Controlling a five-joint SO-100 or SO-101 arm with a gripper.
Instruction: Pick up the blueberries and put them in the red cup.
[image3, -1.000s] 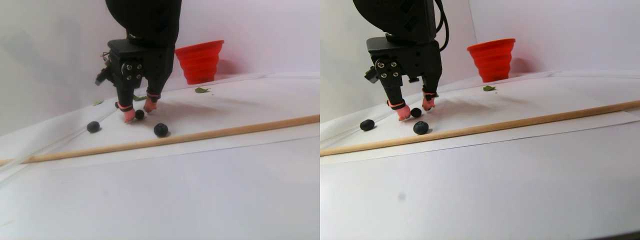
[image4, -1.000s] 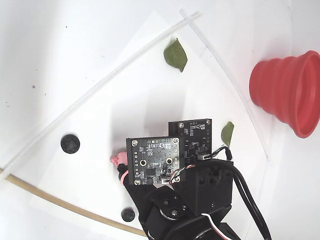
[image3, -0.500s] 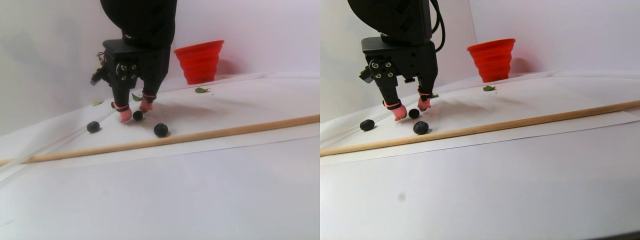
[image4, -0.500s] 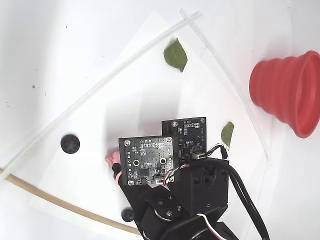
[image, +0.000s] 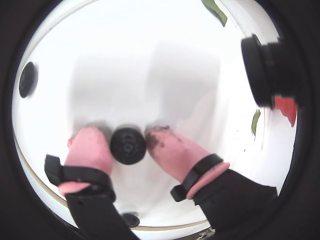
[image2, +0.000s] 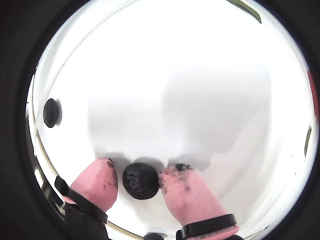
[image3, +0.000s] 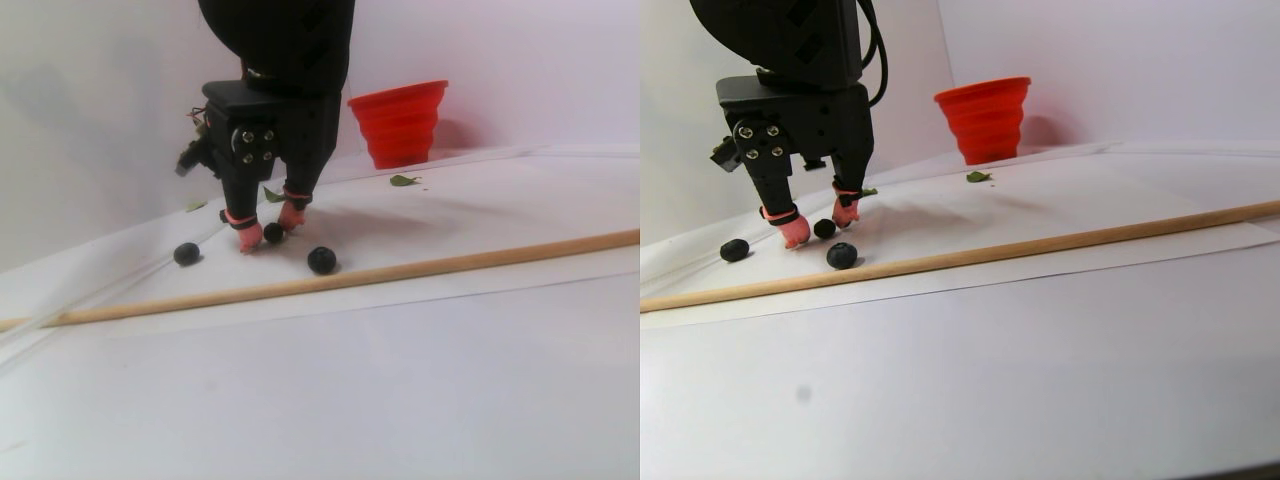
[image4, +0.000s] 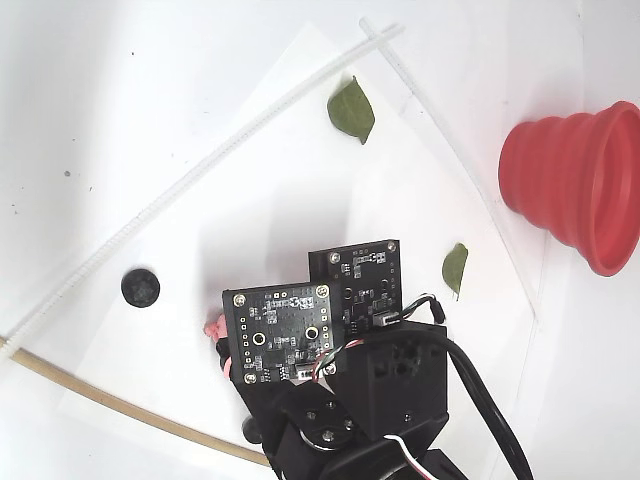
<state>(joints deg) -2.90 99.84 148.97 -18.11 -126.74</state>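
One of the blueberries (image: 128, 145) lies on the white paper between my gripper's (image: 125, 136) pink fingertips (image: 89, 147). In the other wrist view the same berry (image2: 141, 181) shows a narrow gap to the left pad and meets the right pad's edge, so the gripper (image2: 139, 171) is open around it. In the stereo pair view the gripper (image3: 268, 230) reaches down to the paper with the berry (image3: 273, 232) between its tips. A second berry (image3: 186, 254) lies to its left and a larger one (image3: 322, 260) in front. The red cup (image3: 400, 123) stands at the back by the wall; in the fixed view the red cup (image4: 570, 185) is at the right edge.
A wooden stick (image3: 400, 270) lies across the paper in front of the berries. Green leaves (image4: 351, 108) (image4: 455, 268) lie on the sheet. A white strip (image4: 200, 170) runs along the paper's far edge. The arm's body (image4: 340, 390) hides the berry being straddled in the fixed view.
The gripper has shifted left in the stereo pair and fixed views and its fingertips have drawn closer round the small berry. The other berries and the cup have not moved.
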